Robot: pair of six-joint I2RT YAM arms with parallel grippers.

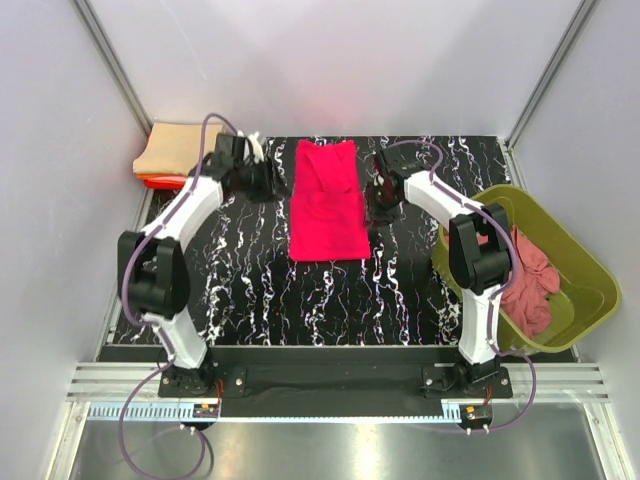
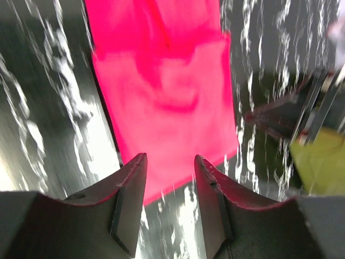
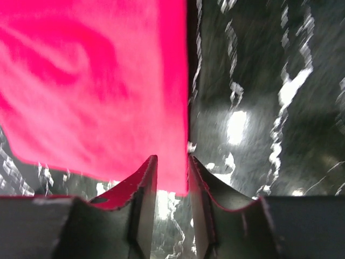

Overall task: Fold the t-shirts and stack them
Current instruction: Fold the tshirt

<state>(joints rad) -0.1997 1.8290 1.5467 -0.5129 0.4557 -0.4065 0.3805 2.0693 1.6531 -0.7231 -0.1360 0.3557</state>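
Your left gripper [image 2: 170, 157] had its two fingers apart with nothing between them. The crimson-pink shirt [image 2: 167, 91] began just ahead of its fingertips. Your right gripper [image 3: 171, 159] also had its fingers apart, by a narrower gap. The shirt's right edge ran straight ahead from that gap, and its corner lay on the table under the tips, not pinched. So this one shirt lay flat between your two grippers as a long folded strip, with a tool near each long edge.

On the outer side of your left gripper, one stack of folded shirts sat at the table's far left corner. You could count two there: a tan shirt [image 1: 170, 148] on top and an orange-red shirt [image 1: 160, 181] under it. Outward from your right gripper, past that arm's elbow, one olive-green tub [image 1: 590, 270] stood at the table's right edge. A dusty rose shirt [image 1: 528, 280] lay crumpled inside; whether it was one shirt or more, I could not tell.

The table [image 1: 260, 290] was black with white marble veins. Pale plain walls [image 1: 330, 60] closed it in on three sides. A metal rail [image 1: 340, 385] ran along the near edge by the two arm bases.
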